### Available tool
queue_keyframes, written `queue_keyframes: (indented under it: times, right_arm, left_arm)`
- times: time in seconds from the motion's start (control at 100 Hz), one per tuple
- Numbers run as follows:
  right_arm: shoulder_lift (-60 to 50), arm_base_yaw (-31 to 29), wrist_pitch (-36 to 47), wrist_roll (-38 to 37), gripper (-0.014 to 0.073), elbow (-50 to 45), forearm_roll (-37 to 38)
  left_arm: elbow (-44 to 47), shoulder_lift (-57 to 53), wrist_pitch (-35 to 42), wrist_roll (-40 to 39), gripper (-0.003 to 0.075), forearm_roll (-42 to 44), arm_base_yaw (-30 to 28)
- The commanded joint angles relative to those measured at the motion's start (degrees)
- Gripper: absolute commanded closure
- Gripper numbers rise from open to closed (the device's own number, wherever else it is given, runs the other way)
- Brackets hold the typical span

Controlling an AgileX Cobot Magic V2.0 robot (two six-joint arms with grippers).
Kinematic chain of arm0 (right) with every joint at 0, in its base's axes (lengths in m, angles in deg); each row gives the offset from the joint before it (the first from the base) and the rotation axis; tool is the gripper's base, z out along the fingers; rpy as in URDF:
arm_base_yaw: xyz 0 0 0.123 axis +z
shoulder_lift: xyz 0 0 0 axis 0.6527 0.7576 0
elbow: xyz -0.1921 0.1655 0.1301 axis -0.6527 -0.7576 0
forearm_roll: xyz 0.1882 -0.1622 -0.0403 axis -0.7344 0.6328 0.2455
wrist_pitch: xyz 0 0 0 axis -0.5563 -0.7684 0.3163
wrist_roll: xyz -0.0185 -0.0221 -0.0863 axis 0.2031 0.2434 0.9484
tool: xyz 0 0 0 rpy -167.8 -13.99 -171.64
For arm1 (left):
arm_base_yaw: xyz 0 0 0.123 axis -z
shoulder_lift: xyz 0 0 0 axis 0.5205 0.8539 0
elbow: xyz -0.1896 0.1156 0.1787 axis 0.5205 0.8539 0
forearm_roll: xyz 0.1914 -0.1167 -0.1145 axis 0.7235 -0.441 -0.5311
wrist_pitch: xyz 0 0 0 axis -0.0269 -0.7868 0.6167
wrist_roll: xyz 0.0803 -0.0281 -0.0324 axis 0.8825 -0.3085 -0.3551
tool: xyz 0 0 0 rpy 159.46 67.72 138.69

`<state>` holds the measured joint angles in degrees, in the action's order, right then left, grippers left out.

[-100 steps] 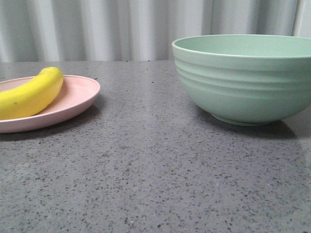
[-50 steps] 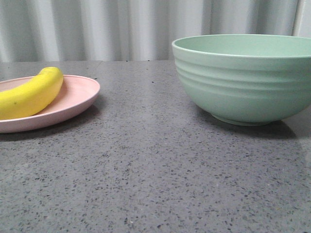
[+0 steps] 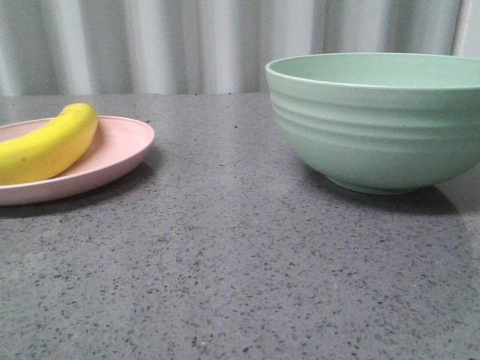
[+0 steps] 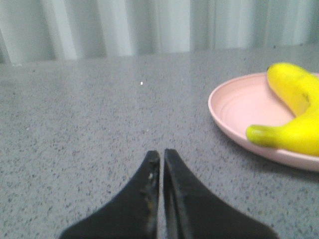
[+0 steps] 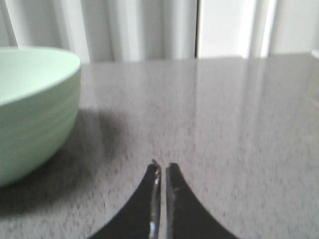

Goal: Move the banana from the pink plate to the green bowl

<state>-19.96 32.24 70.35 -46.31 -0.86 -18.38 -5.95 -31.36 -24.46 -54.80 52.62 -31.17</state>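
Banana (image 4: 294, 117) lies on plate (image 4: 239, 107), near left gripper (image 4: 162, 155), not touching; fingers pressed together. Right gripper (image 5: 163, 168) also closed, empty, beside bowl (image 5: 30, 107).

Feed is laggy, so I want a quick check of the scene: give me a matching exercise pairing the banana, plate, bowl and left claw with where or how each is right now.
Things:
1. banana
2. plate
3. bowl
4. left claw

States:
A. shut, holding nothing, over bare table
B. on the right of the table, nothing visible inside
C. lying on the plate
D. pink, on the left of the table

Pairs: 1-C, 2-D, 3-B, 4-A
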Motion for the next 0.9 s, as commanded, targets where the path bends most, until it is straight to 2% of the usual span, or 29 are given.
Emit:
queue_keyframes:
  times: [0.0, 0.77, 0.89]
  right_arm:
    - [-1.16, -0.33, 8.05, 0.34, 0.0669, -1.55, 0.73]
    - [-1.05, -0.33, 7.59, 0.34, 0.0669, -1.55, 0.62]
    - [-1.05, -0.33, 7.59, 0.34, 0.0669, -1.55, -0.67]
  left_arm:
    - [1.44, -1.78, 6.2, -0.33, 0.0739, -0.75, -0.04]
    - [1.44, -1.78, 6.29, -0.33, 0.0739, -0.75, -0.04]
    - [1.31, -1.78, 8.39, -0.33, 0.0739, -1.22, -0.04]
